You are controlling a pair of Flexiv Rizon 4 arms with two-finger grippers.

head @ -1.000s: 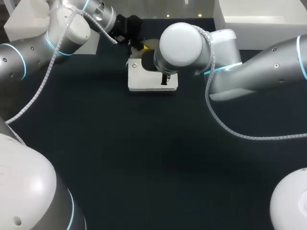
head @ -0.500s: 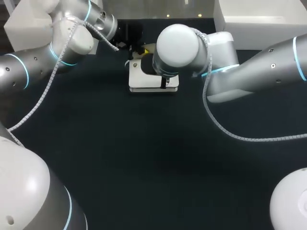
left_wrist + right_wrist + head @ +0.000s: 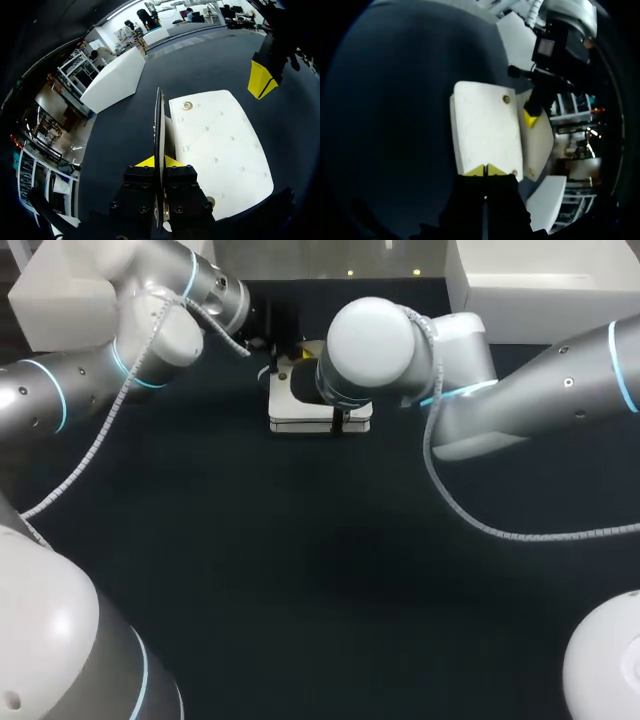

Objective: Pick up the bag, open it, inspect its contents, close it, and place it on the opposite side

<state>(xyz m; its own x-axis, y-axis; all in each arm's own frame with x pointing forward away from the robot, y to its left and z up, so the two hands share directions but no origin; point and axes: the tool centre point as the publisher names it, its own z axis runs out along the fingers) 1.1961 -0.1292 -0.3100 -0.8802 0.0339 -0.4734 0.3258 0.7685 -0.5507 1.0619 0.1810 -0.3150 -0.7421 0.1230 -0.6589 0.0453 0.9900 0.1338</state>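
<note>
1. White, the bag (image 3: pixel 295 415) lies on the dark table (image 3: pixel 300 570) at its far middle in the head view. The left arm (image 3: pixel 90 390) comes in to the bag's far left corner. The right arm (image 3: pixel 520 400) reaches across, and its wrist joint covers the bag's far right part.
2. Left wrist view: the left gripper (image 3: pixel 159 161) is clenched on the bag by its flap (image 3: pixel 159 120). The flap shows edge-on as a thin upright sheet between the two yellow tips. The quilted bag body (image 3: pixel 220 145) lies flat just beside the gripper. The right gripper (image 3: pixel 261 80) hangs past the bag's far end, with one yellow tip showing.
3. Right wrist view: the right gripper's (image 3: pixel 485 171) tips are pressed together with no gap, at the bag's near short edge. Whether they pinch anything cannot be told. The bag body extends ahead of the gripper. The flap (image 3: pixel 540 142) stands open beside it, with the left gripper's yellow tip on it.
4. Marks on the bag: quilted dimples and a round gold stud (image 3: pixel 187 105) near the flap.
</note>
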